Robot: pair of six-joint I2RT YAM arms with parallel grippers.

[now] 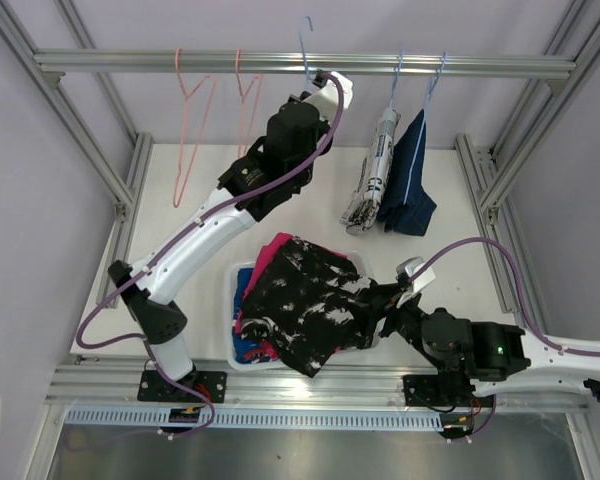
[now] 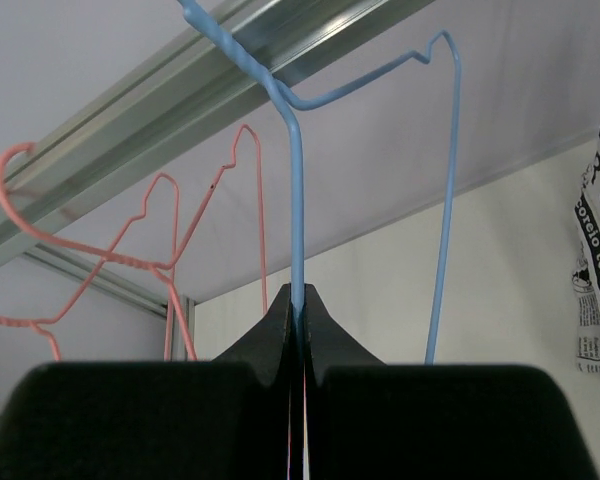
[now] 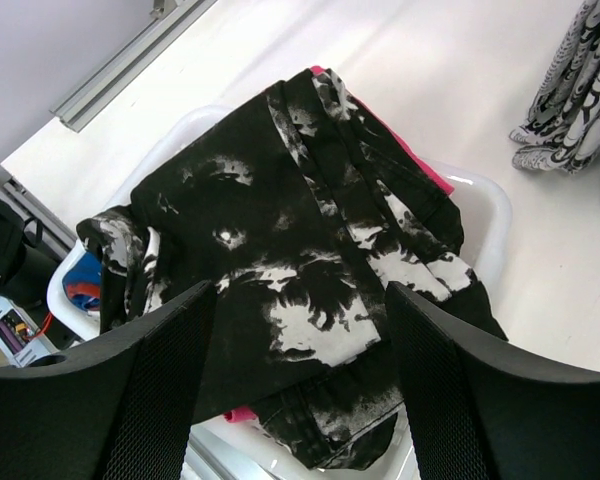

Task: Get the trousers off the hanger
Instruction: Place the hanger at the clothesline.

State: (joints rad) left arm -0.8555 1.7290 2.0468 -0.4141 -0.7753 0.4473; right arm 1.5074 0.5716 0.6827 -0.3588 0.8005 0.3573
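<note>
My left gripper (image 1: 318,82) is raised to the rail and shut on the wire of an empty blue hanger (image 2: 298,180), just below its hook (image 1: 306,45). The black trousers with white pattern (image 1: 310,300) lie on top of a white basket (image 1: 235,275), over the pink trousers (image 1: 275,250) and the blue patterned ones (image 1: 248,345). My right gripper (image 3: 300,300) is open just above the black trousers (image 3: 300,240), holding nothing. The white trousers with black print (image 1: 375,175) and the dark blue denim trousers (image 1: 410,180) hang on blue hangers at the right of the rail.
Two empty pink hangers (image 1: 192,120) hang on the rail (image 1: 130,62) left of my left gripper; they also show in the left wrist view (image 2: 170,230). Aluminium frame posts (image 1: 485,170) stand at both sides of the white tabletop (image 1: 450,215).
</note>
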